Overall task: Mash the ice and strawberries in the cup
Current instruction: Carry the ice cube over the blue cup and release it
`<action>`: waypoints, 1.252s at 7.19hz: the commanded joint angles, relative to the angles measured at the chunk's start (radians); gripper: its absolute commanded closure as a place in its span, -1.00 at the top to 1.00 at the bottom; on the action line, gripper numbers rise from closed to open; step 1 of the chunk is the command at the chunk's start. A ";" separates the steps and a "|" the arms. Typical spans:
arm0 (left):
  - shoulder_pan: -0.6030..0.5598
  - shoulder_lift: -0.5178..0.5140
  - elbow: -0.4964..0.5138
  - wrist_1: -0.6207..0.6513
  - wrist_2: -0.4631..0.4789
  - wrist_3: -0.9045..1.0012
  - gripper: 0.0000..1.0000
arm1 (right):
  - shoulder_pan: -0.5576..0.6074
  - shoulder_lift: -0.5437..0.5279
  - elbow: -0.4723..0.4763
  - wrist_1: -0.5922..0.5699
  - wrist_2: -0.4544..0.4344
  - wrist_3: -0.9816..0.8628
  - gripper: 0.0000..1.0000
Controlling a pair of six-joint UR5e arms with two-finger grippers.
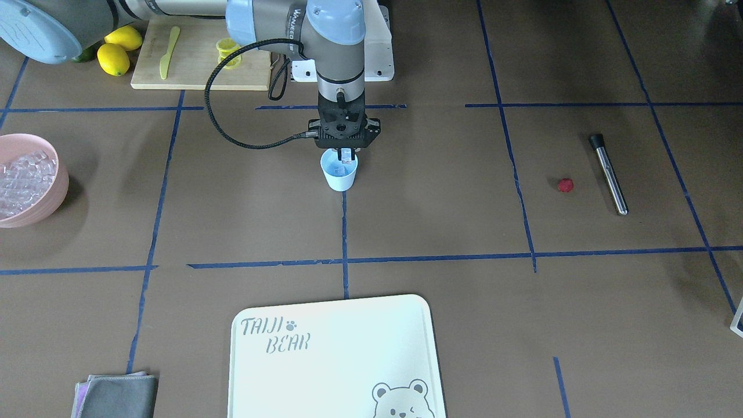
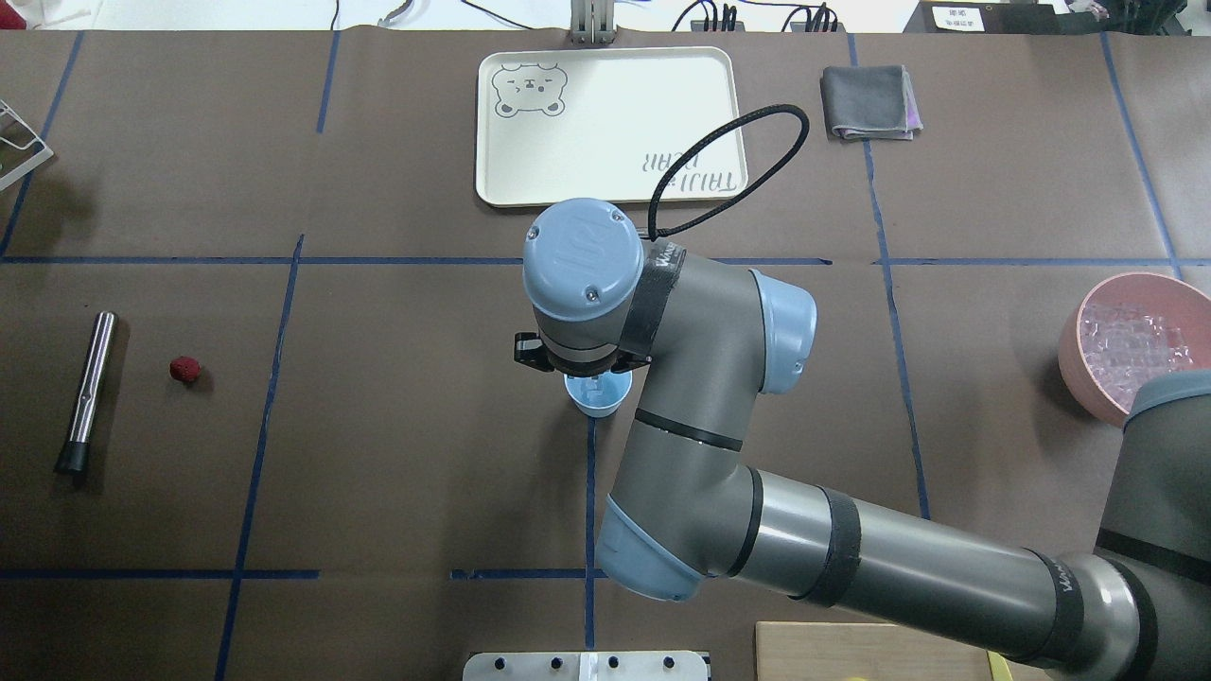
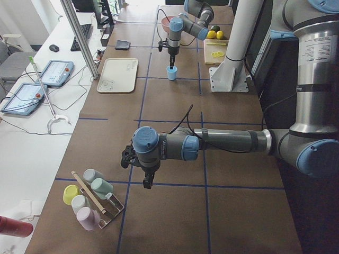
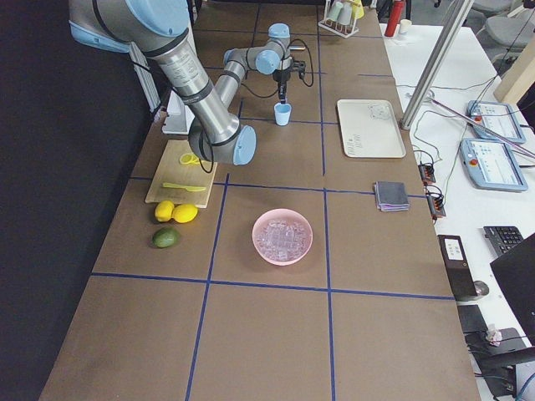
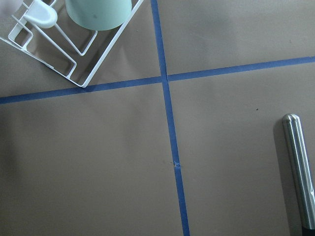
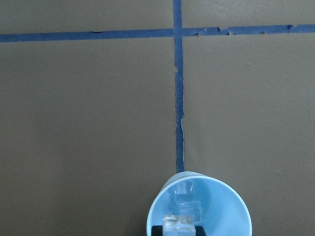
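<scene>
The right pincer [image 1: 346, 155] hangs straight down over the mouth of the pale-blue cup [image 1: 339, 177], which stands on the brown desk [image 1: 441, 232] just above centre in the front-facing view, on a line of blue tape. In the right wrist view, a clear ice cube [image 6: 179, 222] sits pinched between the dark fingertips at the bottom edge of the frame. It is just over the cup's rim, and a second cube [image 6: 186, 189] lies inside against the light blue wall. The strawberry [image 1: 565, 185], small and red, lies well apart from the cup at the right of the front-facing view. A steel muddler [image 1: 608, 174] with a black end lies near it on its right. At the left edge of that view a pink bowl [image 1: 55, 186] holds a heap of ice [image 1: 20, 180]. Two lemons [image 1: 119, 52] lie beside a wooden cutting board [image 1: 191, 64] at the upper left. A pale tray [image 1: 331, 348] printed with a bear fills the bottom centre, and a folded grey cloth [image 1: 116, 395] lies to its left. The left pincer [image 3: 145, 182] shows only in the left side view, pointing down over the desk near a white rack [image 3: 106, 209] of cups. I cannot tell whether it is spread or pressed together.
</scene>
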 commanded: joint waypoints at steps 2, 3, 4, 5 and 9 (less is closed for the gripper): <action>0.002 0.000 0.002 0.002 0.000 0.000 1.00 | -0.011 -0.014 0.001 -0.008 -0.005 0.003 -1.00; 0.002 0.000 0.004 0.001 0.000 0.000 1.00 | -0.008 -0.014 0.004 -0.010 -0.004 0.002 -0.89; 0.002 0.000 0.005 0.001 0.000 0.000 1.00 | -0.008 -0.022 0.018 -0.012 -0.007 0.005 0.71; 0.002 0.000 0.005 0.001 0.000 0.000 1.00 | -0.006 -0.033 0.041 -0.012 -0.004 0.005 0.98; 0.002 0.000 0.001 -0.002 0.000 0.000 1.00 | 0.030 -0.034 0.076 -0.027 0.008 0.000 0.98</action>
